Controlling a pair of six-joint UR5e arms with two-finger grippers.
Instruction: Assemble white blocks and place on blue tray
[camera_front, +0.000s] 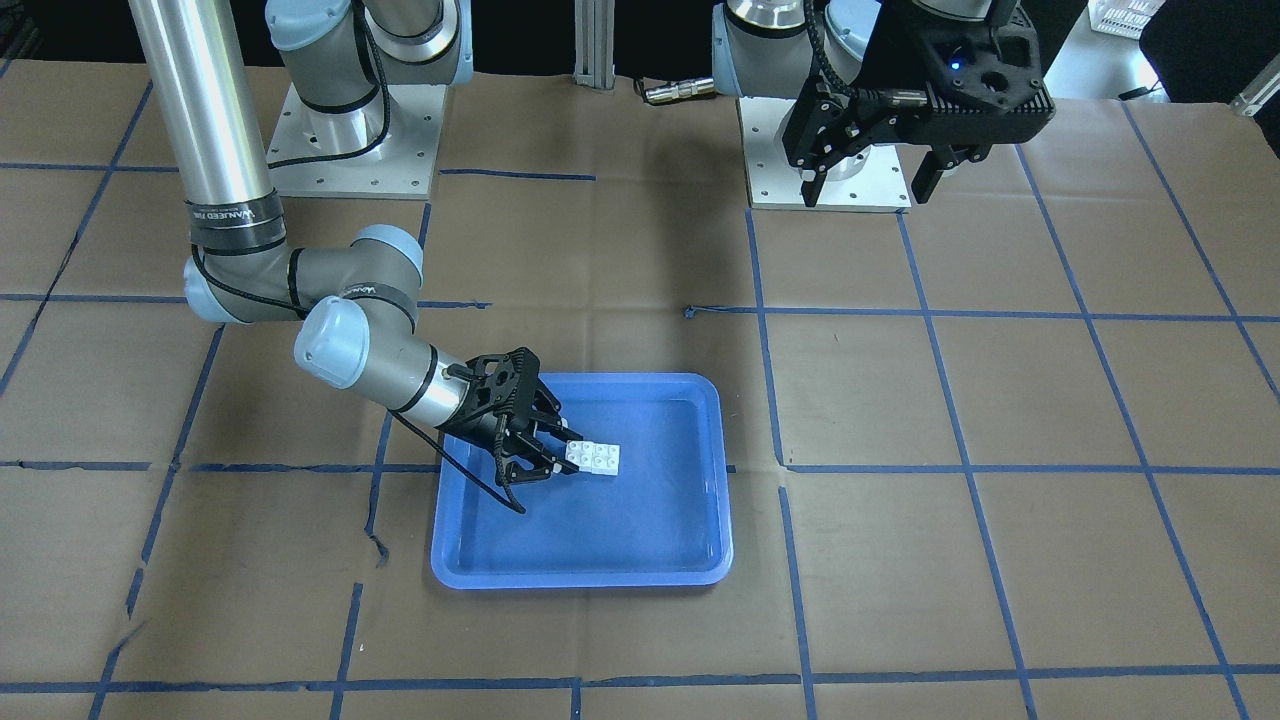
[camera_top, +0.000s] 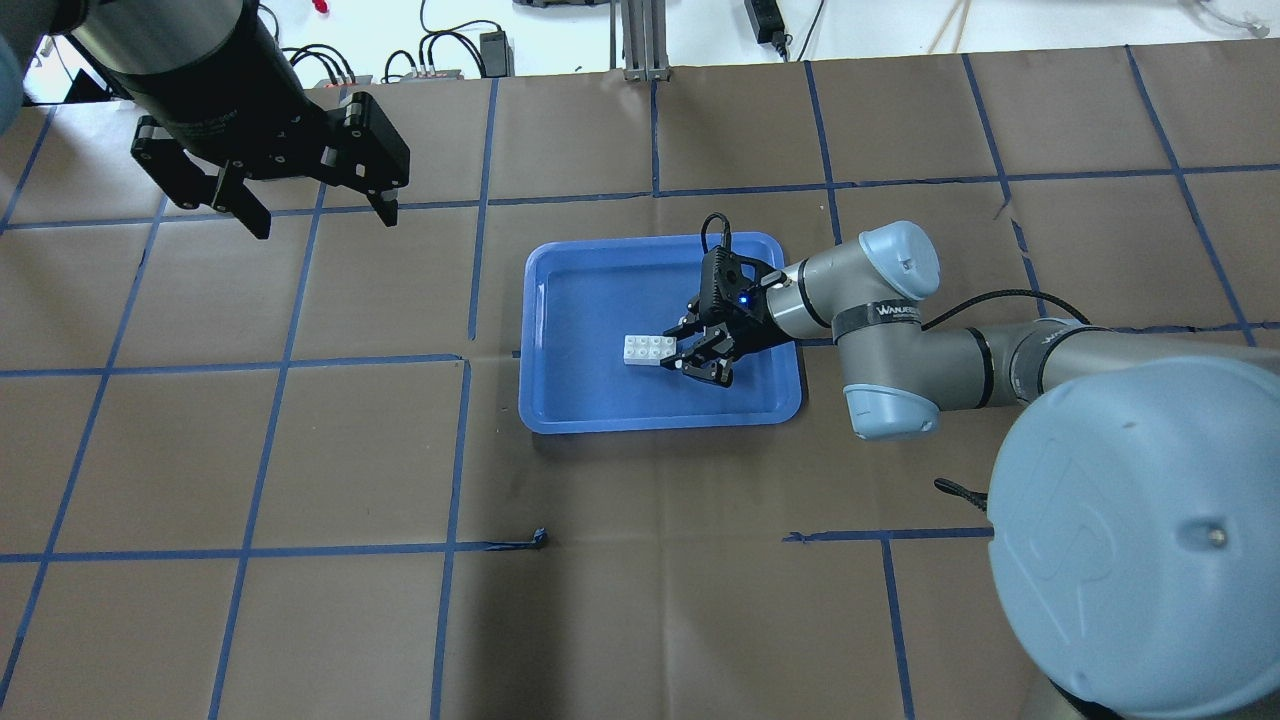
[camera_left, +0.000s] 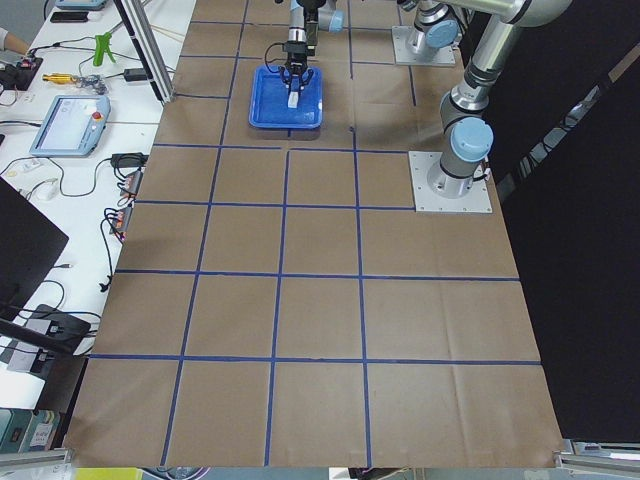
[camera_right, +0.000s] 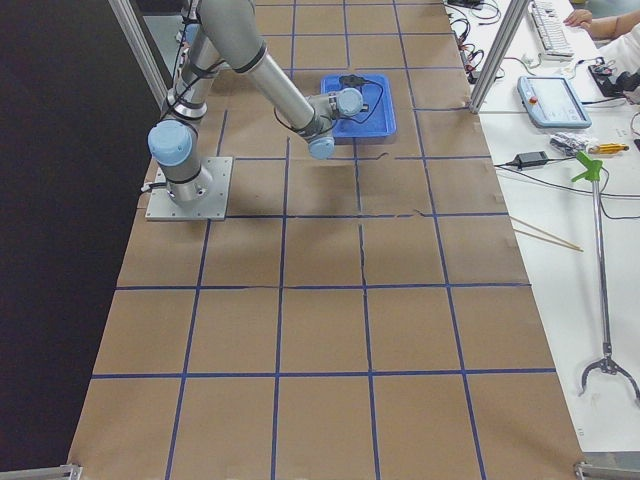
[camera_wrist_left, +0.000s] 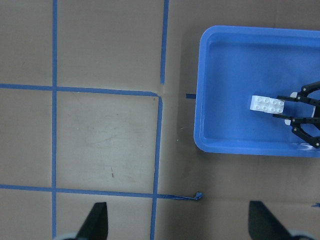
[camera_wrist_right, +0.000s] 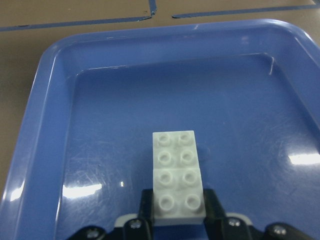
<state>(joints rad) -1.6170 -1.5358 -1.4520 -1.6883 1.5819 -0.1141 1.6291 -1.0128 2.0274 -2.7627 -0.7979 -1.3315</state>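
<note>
Two white blocks (camera_front: 593, 457) are joined end to end into one short bar that lies low in the middle of the blue tray (camera_front: 600, 570). My right gripper (camera_front: 572, 455) reaches into the tray and is shut on the bar's near end. In the right wrist view the fingers (camera_wrist_right: 145, 202) press both sides of the near block (camera_wrist_right: 177, 172) over the tray floor (camera_wrist_right: 100, 100). The overhead view shows the blocks (camera_top: 648, 350), the right gripper (camera_top: 678, 355) and the tray (camera_top: 580, 300). My left gripper (camera_top: 325, 215) is open, empty and held high, away from the tray.
The table is covered in brown paper with a blue tape grid. Both arm base plates (camera_front: 357, 140) (camera_front: 825, 150) stand at the robot's side. A bench with a tablet (camera_left: 70, 120) and cables runs along the far side of the table.
</note>
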